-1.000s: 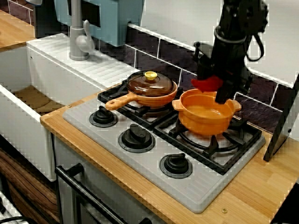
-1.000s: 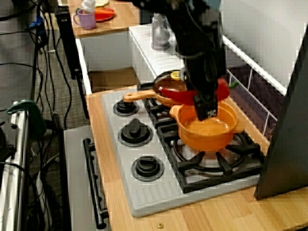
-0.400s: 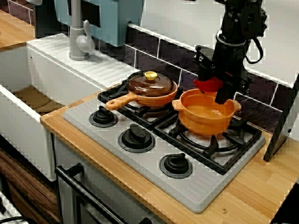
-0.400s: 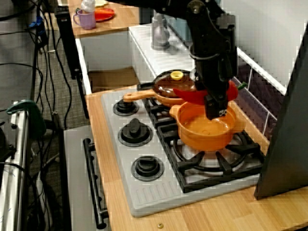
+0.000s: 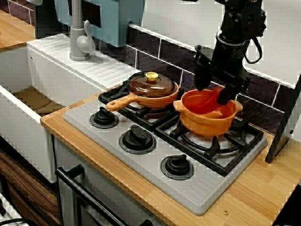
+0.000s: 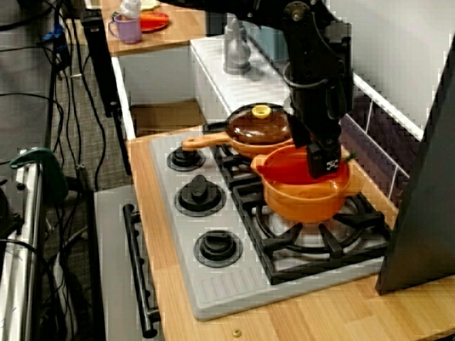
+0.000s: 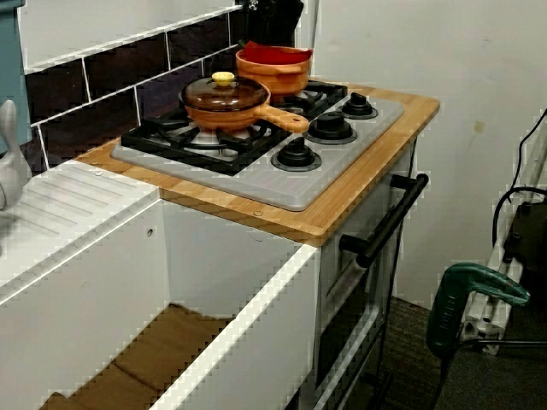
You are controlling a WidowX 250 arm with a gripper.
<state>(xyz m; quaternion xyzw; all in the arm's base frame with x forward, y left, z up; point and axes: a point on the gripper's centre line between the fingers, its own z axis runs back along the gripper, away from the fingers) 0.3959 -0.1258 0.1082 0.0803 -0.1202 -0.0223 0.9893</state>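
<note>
My black arm (image 5: 237, 28) hangs from the top right of the front view, wrist nearly upright. My gripper (image 5: 211, 89) points straight down, right of centre in the frame, jaws spread wide apart.

Round orange plastic pot (image 5: 207, 125): glossy, smooth. Red plastic pepper (image 5: 201, 102) in it: shiny. Grey plastic hob plate (image 5: 146, 162): matt, finely ribbed. Light wooden counter (image 5: 254, 195): smooth, satin. Dark wall tiles (image 5: 150, 52): glossy.

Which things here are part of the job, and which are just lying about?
In hand: pincer, open; red pepper; orange pot holding it.
Lying about: lidded pan, stove knobs, faucet, purple mug.
</note>
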